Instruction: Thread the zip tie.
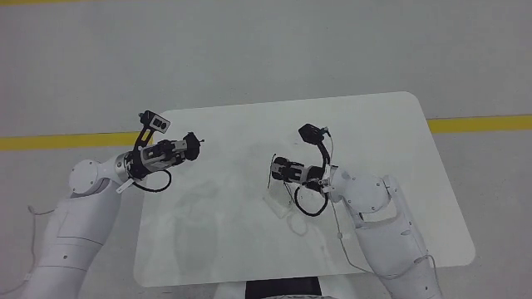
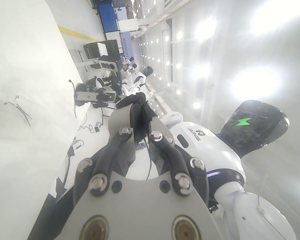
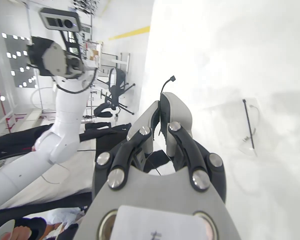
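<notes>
Your zip tie (image 3: 172, 78) is pinched in the right tool (image 3: 160, 103), its head poking past the tips, above the bench (image 3: 215, 38). Nearby, a clear pouch (image 3: 245, 148) holds another black tie (image 3: 248, 123). Your left tool (image 2: 138, 108) is closed narrow, well apart.

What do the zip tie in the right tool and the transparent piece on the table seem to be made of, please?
The zip tie in the right tool looks like matte black flexible plastic, perhaps nylon: thin, curved, no glare. The transparent piece seems glossy clear plastic: the table shows through, edges catch light.
</notes>
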Controlling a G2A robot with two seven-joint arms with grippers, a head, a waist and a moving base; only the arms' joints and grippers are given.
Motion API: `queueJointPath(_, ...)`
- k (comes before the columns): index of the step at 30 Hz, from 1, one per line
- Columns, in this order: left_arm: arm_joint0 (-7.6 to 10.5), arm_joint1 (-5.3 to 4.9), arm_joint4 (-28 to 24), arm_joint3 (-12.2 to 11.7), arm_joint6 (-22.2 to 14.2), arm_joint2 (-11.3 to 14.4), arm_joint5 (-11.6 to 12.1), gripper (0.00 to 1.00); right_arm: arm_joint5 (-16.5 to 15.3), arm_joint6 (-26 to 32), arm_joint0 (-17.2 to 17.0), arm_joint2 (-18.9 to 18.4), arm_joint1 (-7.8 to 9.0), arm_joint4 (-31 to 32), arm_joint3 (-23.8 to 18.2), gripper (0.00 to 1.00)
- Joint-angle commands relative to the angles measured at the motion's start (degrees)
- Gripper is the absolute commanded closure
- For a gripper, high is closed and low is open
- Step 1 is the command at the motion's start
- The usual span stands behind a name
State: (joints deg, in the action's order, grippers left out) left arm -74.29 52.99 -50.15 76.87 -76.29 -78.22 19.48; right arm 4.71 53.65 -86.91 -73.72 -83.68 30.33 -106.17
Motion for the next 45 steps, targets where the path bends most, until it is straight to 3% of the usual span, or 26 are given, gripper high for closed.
queueJointPath(1,-0.99,0.26,1.5,1.0,2.0,0.0,0.0,1.0,-0.6,-3.6,-0.7,0.8,-0.01,-0.3,-1.2,1.0)
queueJointPath(9,-3.27,2.63,7.8,4.4,8.9,0.8,0.0,1.0,-2.4,-16.9,-1.9,6.4,-0.29,1.0,-5.3,1.0)
queueJointPath(14,-3.15,4.27,10.7,4.2,11.0,2.1,0.0,1.0,-3.3,-23.7,-1.5,9.5,-0.51,2.1,-5.4,1.0)
queueJointPath(17,-2.95,5.31,11.5,4.8,12.7,1.5,0.0,1.0,-4.1,-26.4,-1.3,10.2,-0.49,2.3,-4.9,1.0)
queueJointPath(27,-2.95,5.31,11.5,4.8,12.7,1.5,0.0,1.0,-4.6,-26.7,-1.2,10.3,-0.43,2.7,-5.0,1.0)
queueJointPath(28,-3.07,5.35,11.8,5.1,13.9,1.6,-0.1,1.0,-4.6,-26.9,-1.2,10.3,-0.42,2.7,-5.0,1.0)
queueJointPath(36,-5.25,5.84,12.5,6.8,19.1,3.9,0.0,1.0,-5.8,-42.2,-1.4,13.8,-0.76,9.6,-4.4,1.0)
queueJointPath(45,-5.37,6.48,14.1,8.0,22.0,4.6,0.0,1.0,-4.2,-51.5,-0.8,18.9,-1.15,19.8,-1.8,1.0)
